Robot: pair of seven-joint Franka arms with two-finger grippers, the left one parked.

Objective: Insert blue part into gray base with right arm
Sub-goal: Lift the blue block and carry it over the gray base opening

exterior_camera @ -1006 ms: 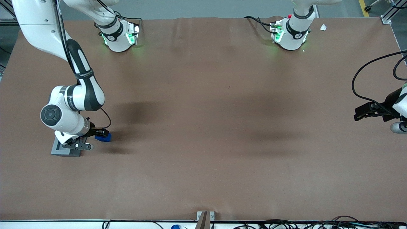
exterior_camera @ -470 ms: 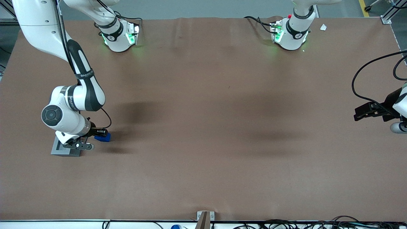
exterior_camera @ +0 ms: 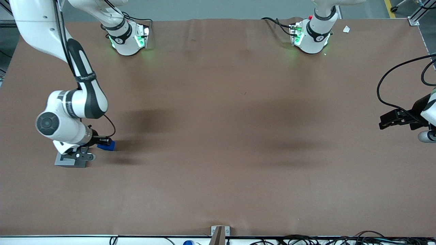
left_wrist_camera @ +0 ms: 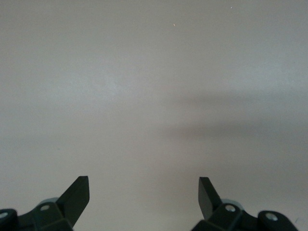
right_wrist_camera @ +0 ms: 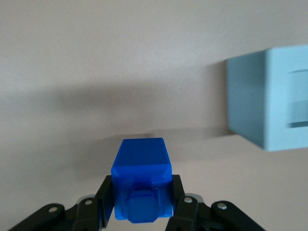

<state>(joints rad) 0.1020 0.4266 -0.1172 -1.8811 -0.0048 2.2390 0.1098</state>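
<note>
- Front view: the right arm (exterior_camera: 73,105) is reaching down over the working arm's end of the brown tabletop (exterior_camera: 238,143), its black-panelled forearm sloping down to a bent wrist with a round dark joint cap facing the camera. The claw (exterior_camera: 102,142) is pointing almost straight down and is gripping the blue part (exterior_camera: 107,145), which is sitting low over the tabletop, though contact cannot be told. The gray base (exterior_camera: 69,161) is resting on the tabletop just beside the blue part, slightly nearer the camera, and the wrist is hanging over much of it, hiding most of its top face. A thin black cable (exterior_camera: 111,124) is looping from the forearm down to the claw.
- Right wrist view: the claw (right_wrist_camera: 140,204) is clenching the blue part (right_wrist_camera: 142,173) between its two black fingers (right_wrist_camera: 107,202), one pressing on each side face. The narrower stub end is facing the camera. The gray base (right_wrist_camera: 269,96) is standing apart from the blue part, with the edge of its recess showing at the picture's border.
- Left wrist view: only bare tabletop (left_wrist_camera: 154,96) is showing.
</note>
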